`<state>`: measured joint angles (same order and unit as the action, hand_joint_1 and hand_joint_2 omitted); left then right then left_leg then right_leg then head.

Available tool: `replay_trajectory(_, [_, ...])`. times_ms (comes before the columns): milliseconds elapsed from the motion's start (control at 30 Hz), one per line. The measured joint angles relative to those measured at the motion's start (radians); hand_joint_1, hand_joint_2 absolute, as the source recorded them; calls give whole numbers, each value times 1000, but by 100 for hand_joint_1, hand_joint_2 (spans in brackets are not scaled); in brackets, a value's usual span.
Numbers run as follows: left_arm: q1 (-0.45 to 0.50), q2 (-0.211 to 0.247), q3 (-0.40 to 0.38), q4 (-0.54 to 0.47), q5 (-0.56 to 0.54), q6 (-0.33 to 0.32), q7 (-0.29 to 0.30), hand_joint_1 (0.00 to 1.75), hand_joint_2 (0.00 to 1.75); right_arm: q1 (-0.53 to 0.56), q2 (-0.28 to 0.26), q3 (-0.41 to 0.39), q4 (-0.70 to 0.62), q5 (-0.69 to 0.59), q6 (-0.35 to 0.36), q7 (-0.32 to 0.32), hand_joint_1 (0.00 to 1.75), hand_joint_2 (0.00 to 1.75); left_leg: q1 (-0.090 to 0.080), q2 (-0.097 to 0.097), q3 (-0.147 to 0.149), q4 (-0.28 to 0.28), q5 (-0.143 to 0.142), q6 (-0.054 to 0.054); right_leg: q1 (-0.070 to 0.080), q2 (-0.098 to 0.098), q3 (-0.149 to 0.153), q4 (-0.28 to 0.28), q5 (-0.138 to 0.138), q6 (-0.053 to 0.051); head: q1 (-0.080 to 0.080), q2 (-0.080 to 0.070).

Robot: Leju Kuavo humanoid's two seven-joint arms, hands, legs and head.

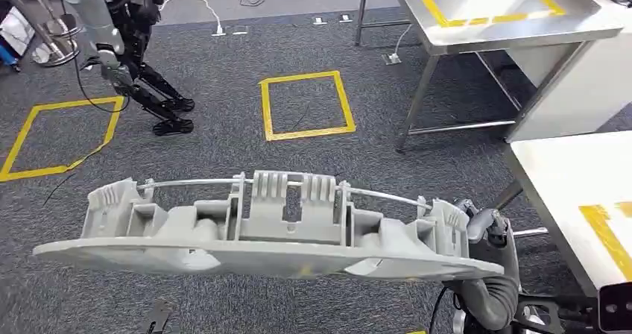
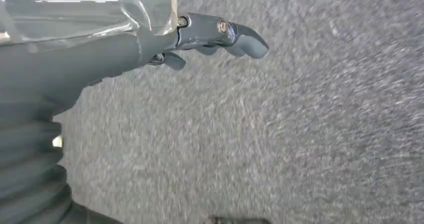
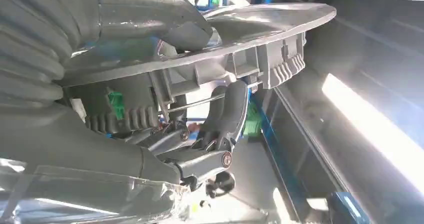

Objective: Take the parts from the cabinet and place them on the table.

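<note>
Plastic trim panel (image 1: pixel 261 229) looked light but long; your right hand (image 1: pixel 488 233) gripped one end, fingers (image 3: pixel 232 114) hooked through ribs. Left hand (image 2: pixel 220 36) hung curled, holding nothing.

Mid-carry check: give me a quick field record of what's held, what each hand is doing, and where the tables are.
held part: long grey plastic part, roughly level, across the head view
right hand: grips the part's right end, fingers hooked into its ribbed underside
left hand: over grey carpet, fingers curled, holding nothing
tables: white table at right; steel table beyond it
floor: yellow taped square ahead
other: another humanoid robot at far left
</note>
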<state>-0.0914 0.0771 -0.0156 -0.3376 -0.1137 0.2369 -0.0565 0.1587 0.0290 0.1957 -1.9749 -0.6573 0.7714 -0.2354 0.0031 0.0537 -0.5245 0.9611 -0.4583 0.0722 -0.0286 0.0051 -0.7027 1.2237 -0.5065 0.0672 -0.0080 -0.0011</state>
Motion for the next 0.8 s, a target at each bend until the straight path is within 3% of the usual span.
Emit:
replay_trajectory(33, [0, 4, 0, 1, 3, 4, -4, 0, 175, 0, 0, 13, 1, 1, 3, -7, 175, 175, 0, 11, 0, 3, -2, -3, -2, -12, 54, -95, 31, 11, 0, 0])
replay_trajectory(67, [0, 8, 0, 2, 8, 8, -6, 0, 175, -3, 0, 24, 3, 2, 5, -14, 175, 175, 0, 21, -1, 9, -6, -9, -3, -40, 116, -202, 60, 18, 0, 0])
replay_trajectory(100, [0, 18, 1, 3, 9, 10, -8, 0, 175, -8, 0, 35, 6, 2, 10, -21, 175, 175, -5, 30, -4, 16, -11, -17, 2, -72, 136, -239, 55, 3, -1, 0])
replay_trajectory(167, [1, 23, 1, 5, 14, 19, -11, 0, 175, -17, 0, 54, 13, 4, 16, -26, 175, 175, -8, 43, -6, 24, -14, -31, 8, -48, 134, -235, 63, -16, 0, 0])
replay_trajectory(233, [1, 24, 2, 6, 20, 23, -12, 0, 175, -27, 2, 73, 21, 7, 16, -29, 175, 175, -4, 59, -5, 24, -13, -41, 11, -30, 127, -235, 67, -28, -1, 0])
replay_trajectory(267, [0, 25, 3, 6, 20, 27, -13, 0, 175, -33, 3, 83, 23, 7, 16, -29, 175, 175, 2, 55, -10, 33, -23, -49, -3, -19, 129, -242, 73, -37, -1, 0])
replay_trajectory(333, [4, 27, 6, 7, 20, 35, -10, 0, 175, -52, 5, 96, 29, 0, 10, -32, 175, 175, 11, -23, -41, 117, -88, -56, 1, -5, 126, -241, 77, -48, -3, 0])
replay_trajectory(367, [10, 27, 8, 9, 18, 39, -4, 0, 175, -61, 8, 100, 32, -8, 8, -34, 175, 175, 12, -42, -79, 203, -133, -60, 3, 4, 124, -241, 78, -50, -4, 0])
replay_trajectory(400, [19, 27, 13, 10, 15, 42, 2, 0, 175, -67, 8, 102, 35, -18, 6, -34, 175, 175, 12, -50, -120, 293, -171, -61, 6, 17, 122, -241, 80, -53, -3, 0])
replay_trajectory(433, [26, 26, 17, 10, 11, 45, 5, 0, 175, -69, 8, 103, 39, -29, 3, -34, 175, 175, 12, -51, -144, 344, -183, -61, 10, 28, 120, -240, 82, -56, -3, 0])
replay_trajectory(467, [32, 24, 22, 11, 9, 48, 8, 0, 175, -71, 8, 103, 42, -40, 2, -30, 175, 175, 12, -52, -148, 350, -172, -59, 12, 39, 119, -240, 83, -56, -3, 0])
replay_trajectory(500, [38, 22, 26, 10, 7, 50, 10, 0, 175, -74, 7, 103, 47, -51, 3, -26, 175, 175, 12, -53, -128, 306, -138, -55, 14, 52, 120, -239, 84, -55, -3, 0])
replay_trajectory(533, [42, 20, 32, 10, 2, 50, 11, 0, 175, -78, 7, 103, 51, -61, 7, -20, 175, 175, 12, -59, -87, 223, -91, -50, 14, 65, 120, -239, 86, -56, -3, 0])
replay_trajectory(567, [45, 18, 35, 10, -2, 50, 12, 0, 175, -82, 7, 103, 54, -71, 13, -17, 175, 175, 12, -77, -40, 129, -45, -45, 14, 76, 121, -238, 87, -54, -3, 0])
replay_trajectory(600, [49, 17, 40, 9, -2, 50, 12, 0, 175, -87, 6, 103, 57, -77, 18, -14, 175, 175, 13, -122, -4, 54, -29, -39, 13, 85, 120, -238, 89, -51, -3, 0])
replay_trajectory(633, [55, 15, 45, 9, -3, 50, 13, 0, 175, -92, 5, 101, 62, -87, 25, -11, 175, 175, 12, -136, 0, 43, -35, -39, 22, 94, 113, -235, 94, -43, -1, 0])
replay_trajectory(700, [60, 11, 55, 6, -2, 48, 16, 0, 175, -98, 2, 101, 74, -99, 35, -6, 175, 175, 4, -116, -3, 46, -33, -36, 11, 112, 105, -238, 101, -33, -4, 0])
replay_trajectory(800, [60, 11, 55, 6, -2, 48, 16, 0, 175, -98, 2, 101, 74, -99, 35, -6, 175, 175, 4, -116, -3, 46, -33, -36, 11, 112, 105, -238, 101, -33, -4, 0])
